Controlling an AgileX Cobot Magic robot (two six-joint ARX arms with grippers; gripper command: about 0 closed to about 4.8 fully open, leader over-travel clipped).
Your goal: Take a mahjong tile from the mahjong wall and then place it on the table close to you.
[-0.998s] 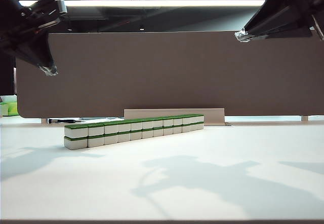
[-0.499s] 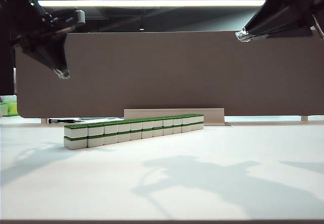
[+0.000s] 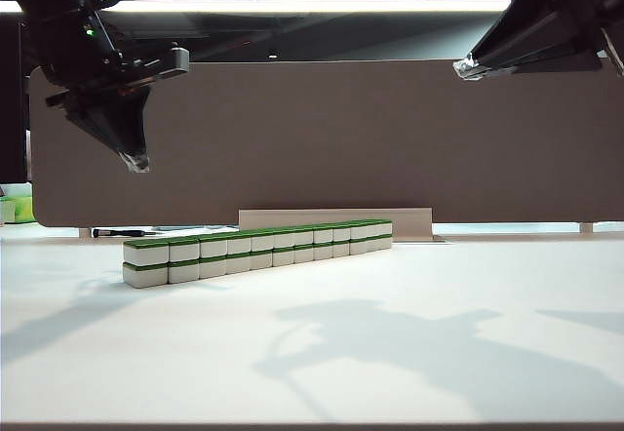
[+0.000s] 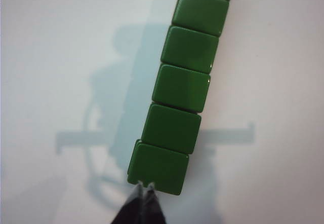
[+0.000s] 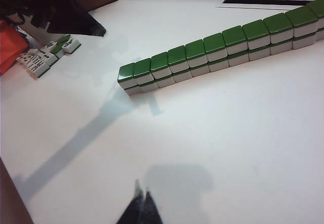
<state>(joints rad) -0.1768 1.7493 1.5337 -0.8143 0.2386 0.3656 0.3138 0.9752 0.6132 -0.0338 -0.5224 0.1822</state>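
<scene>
Looking down from your left tool (image 3: 137,164), you see the long row of white blocks with green tops (image 3: 255,252) right under it on the plain white surface (image 3: 390,353). The row runs away from the tips. Its end block is nearest. Left tool is pinched together, empty. Your right tool (image 3: 470,68), also together, hangs high and well apart.

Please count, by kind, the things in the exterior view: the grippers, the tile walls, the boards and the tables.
Grippers: 2. The left gripper is shut, in the air above the wall's left end. The right gripper is shut, high at the upper right.
Mahjong wall: 1
Partition board: 1
Table: 1
Total: 5
</scene>
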